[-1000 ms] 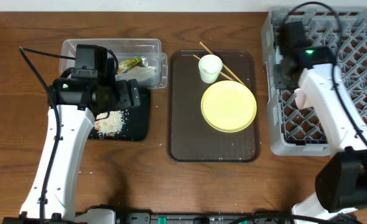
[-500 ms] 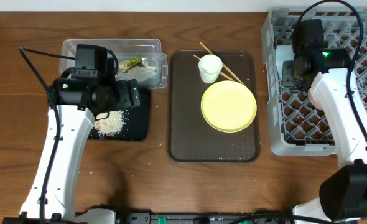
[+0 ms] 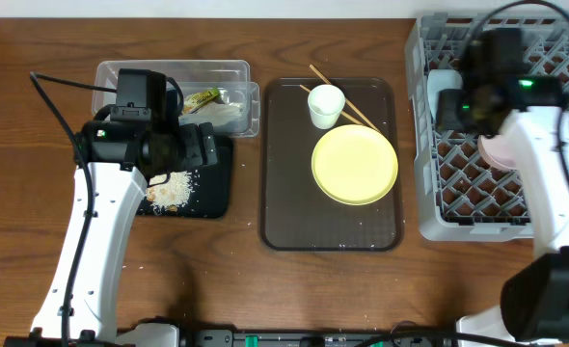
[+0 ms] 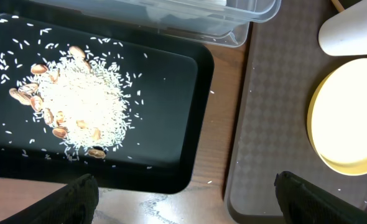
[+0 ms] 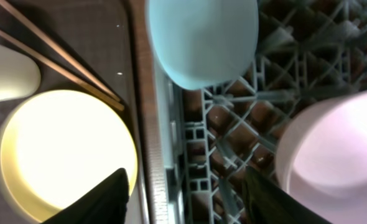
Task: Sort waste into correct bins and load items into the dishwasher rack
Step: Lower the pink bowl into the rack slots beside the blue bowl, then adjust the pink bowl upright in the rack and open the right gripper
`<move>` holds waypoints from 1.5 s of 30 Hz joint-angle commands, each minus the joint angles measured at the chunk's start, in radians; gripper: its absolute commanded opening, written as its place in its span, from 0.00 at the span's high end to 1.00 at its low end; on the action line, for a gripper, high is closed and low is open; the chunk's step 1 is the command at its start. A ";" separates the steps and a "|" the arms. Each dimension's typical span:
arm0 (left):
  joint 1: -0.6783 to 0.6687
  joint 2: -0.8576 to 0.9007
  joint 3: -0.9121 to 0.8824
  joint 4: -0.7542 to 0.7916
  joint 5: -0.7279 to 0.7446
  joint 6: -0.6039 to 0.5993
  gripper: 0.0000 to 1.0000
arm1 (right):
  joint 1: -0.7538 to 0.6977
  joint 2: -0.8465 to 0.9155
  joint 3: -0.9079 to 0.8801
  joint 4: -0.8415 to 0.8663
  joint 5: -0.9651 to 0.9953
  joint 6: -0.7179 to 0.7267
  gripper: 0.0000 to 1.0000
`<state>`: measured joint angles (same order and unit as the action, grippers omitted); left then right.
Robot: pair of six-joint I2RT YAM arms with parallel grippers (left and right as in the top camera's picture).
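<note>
- The brown wooden table (image 3: 265, 289) is under everything.
- The big grey plastic rack with holes like a net (image 3: 458, 183) sits at the right end of the table.
- The dark brown serving tray (image 3: 294, 193) lies in the middle of the table, just beside the rack.
- The clear plastic tub (image 3: 217, 69) sits at the back on the left.
- The flat black tray (image 4: 165, 112) lies just in front of the tub, between the tub and the front edge of the table.
- The round yellow plate (image 3: 354, 165) lies flat on the brown tray.
- The left claw (image 4: 196, 202) hangs above the near edge of the black tray. Its fingers are spread wide and hold nothing.
- The right claw (image 5: 183, 202) hangs above the rack wall nearest the brown tray. Its fingers are apart and hold nothing.
- The light blue bowl (image 5: 202, 37) is in the rack, right by that wall.
- A small pale bowl (image 5: 333, 149) is in the rack too, near the blue one.
- The white cup (image 3: 326, 104) stands on the brown tray behind the plate.
- The two thin wooden chopsticks (image 5: 53, 62) lie slanted on the brown tray, beside the cup.
- The small green and orange wrapper (image 3: 203, 98) is in the clear tub.
- The little white rice bits (image 4: 78, 106) sit in a heap on the black tray, with some brown bits mixed in.
</note>
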<state>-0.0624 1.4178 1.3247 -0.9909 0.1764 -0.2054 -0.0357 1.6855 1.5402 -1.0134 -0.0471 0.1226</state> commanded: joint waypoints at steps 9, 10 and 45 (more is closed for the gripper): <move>0.002 0.005 0.003 -0.003 -0.013 0.006 0.07 | -0.407 -0.073 0.003 -0.126 -0.178 0.135 0.47; 0.002 0.005 0.003 -0.003 -0.013 0.006 0.07 | -0.420 -0.073 -0.001 -0.129 -0.164 0.135 0.46; 0.002 0.005 0.003 -0.003 -0.013 0.006 0.07 | -0.435 -0.072 -0.294 0.188 0.020 0.221 0.99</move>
<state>-0.0624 1.4178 1.3247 -0.9909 0.1761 -0.2054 -0.4683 1.6276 1.2366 -0.8272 -0.0216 0.3408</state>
